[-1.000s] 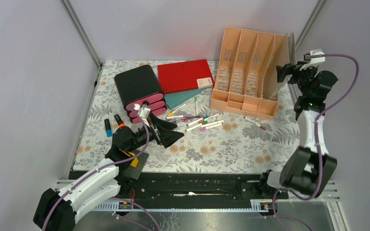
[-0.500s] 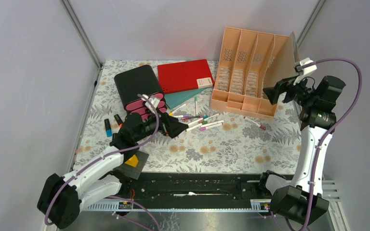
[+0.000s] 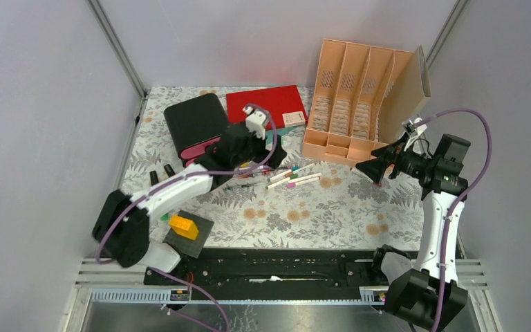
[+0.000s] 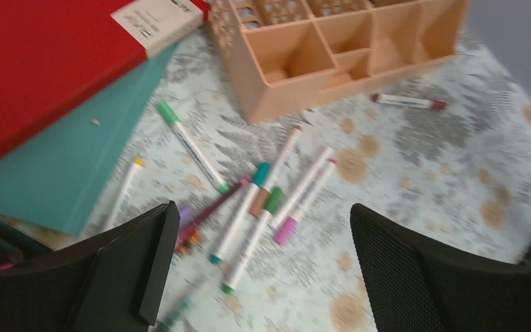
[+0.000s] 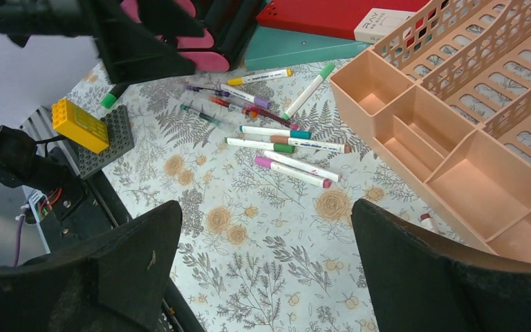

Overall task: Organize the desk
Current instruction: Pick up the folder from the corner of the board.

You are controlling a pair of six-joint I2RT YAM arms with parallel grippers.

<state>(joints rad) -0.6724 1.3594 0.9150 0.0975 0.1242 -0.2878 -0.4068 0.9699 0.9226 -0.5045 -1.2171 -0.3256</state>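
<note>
The desk shows grey ferns and orange flowers; the rack is peach.

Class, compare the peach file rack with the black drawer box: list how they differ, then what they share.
Colour: the peach file rack is all peach; the black drawer box has pink fronts. Build: the rack is open, with slotted dividers and front trays; the box is solid-walled. Place: the rack is far right, the box far left. Both sit on the desk, flanking the red folder.

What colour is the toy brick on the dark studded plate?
The brick is yellow, clearest in the right wrist view.
</note>
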